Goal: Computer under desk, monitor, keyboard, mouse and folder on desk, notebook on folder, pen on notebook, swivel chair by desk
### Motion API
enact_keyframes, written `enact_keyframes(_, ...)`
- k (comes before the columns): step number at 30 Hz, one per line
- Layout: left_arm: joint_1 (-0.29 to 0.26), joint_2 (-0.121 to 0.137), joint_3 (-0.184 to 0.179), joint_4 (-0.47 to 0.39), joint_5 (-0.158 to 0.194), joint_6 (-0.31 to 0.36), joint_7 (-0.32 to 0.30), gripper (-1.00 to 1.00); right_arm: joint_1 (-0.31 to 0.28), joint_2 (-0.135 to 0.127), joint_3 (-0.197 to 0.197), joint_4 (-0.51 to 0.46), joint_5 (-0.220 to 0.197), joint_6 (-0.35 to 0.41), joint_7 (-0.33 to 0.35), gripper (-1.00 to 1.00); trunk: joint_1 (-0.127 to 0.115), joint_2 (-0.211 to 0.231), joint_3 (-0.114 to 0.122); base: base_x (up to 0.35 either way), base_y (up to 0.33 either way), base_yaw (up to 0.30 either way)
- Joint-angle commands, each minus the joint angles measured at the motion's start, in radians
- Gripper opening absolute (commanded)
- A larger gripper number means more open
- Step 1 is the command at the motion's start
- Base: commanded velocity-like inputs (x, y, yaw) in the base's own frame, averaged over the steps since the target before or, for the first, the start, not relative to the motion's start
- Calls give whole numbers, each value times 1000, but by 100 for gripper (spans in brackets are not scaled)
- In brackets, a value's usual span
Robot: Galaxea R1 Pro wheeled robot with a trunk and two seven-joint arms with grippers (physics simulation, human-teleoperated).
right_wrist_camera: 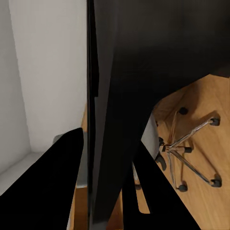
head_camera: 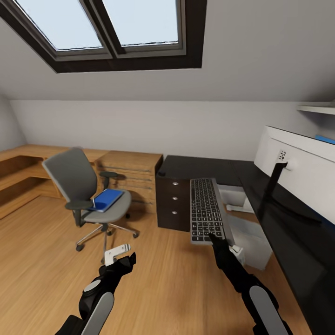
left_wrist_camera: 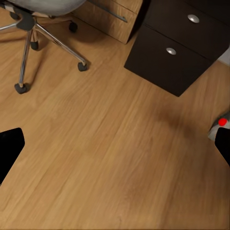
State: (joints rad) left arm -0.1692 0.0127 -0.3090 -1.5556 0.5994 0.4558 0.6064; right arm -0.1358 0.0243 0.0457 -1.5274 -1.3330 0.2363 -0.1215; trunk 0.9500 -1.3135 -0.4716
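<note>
The right gripper (head_camera: 215,238) is clamped on the near short edge of the slim grey keyboard (head_camera: 205,209), held off the glossy black desk (head_camera: 279,232). The left gripper (left_wrist_camera: 115,143) hangs spread and empty over bare wood floor (left_wrist_camera: 110,158); the grey swivel chair (head_camera: 86,190) with the bright blue folder (head_camera: 107,200) stands beyond it.

Folder (head_camera: 107,199) on swivel chair (head_camera: 77,184), left of desk (head_camera: 260,195); monitor (head_camera: 300,165) on desk.

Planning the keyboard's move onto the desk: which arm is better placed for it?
Right. Its gripper already holds the keyboard by its near edge, beside the desk; the left gripper is over bare floor.
</note>
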Motion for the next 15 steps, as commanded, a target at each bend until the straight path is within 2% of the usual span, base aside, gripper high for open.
enact_keyframes(1,-1,1,-2,-1,8,1,10,100,-1,0,-1,-2,-11,2,-7,-100,1,-1,-1,328,0,0)
enact_keyframes(15,-1,1,-2,-1,9,1,10,100,-1,0,-10,7,-11,3,-7,-100,1,-1,-1,328,0,0)
